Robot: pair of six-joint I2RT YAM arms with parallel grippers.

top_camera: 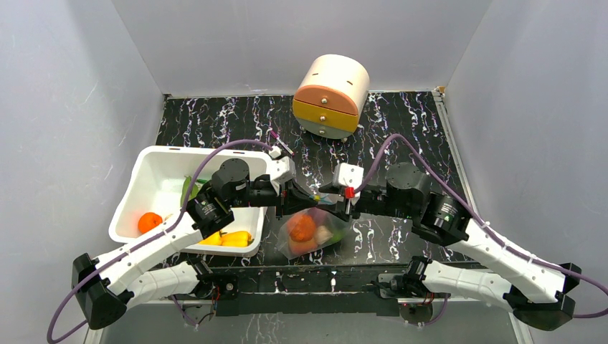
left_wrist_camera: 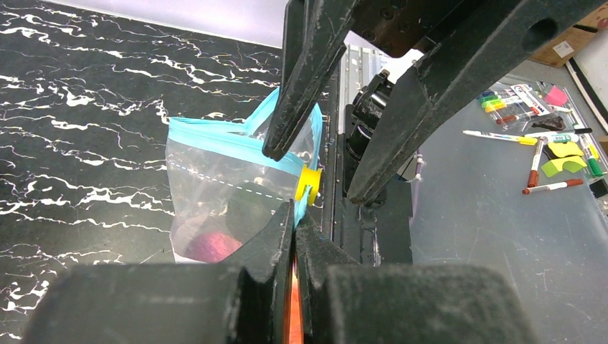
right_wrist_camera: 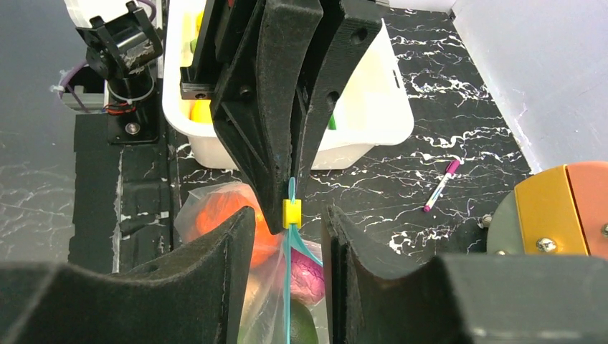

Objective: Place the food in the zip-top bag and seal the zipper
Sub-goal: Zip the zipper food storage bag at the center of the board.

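spanning left gripper [left_wrist_camera: 294,218] to right gripper [right_wrist_camera: 289,218] lengthwise, zipper [left_wrist_camera: 215,141] is clamped in the left; right stands wide astride slider [left_wrist_camera: 308,185].

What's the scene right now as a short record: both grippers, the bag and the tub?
left gripper: shut on the zipper strip
right gripper: open, fingers either side of the yellow slider
zip-top bag: holds orange and pink food
white tub: orange fruit and yellow peppers inside
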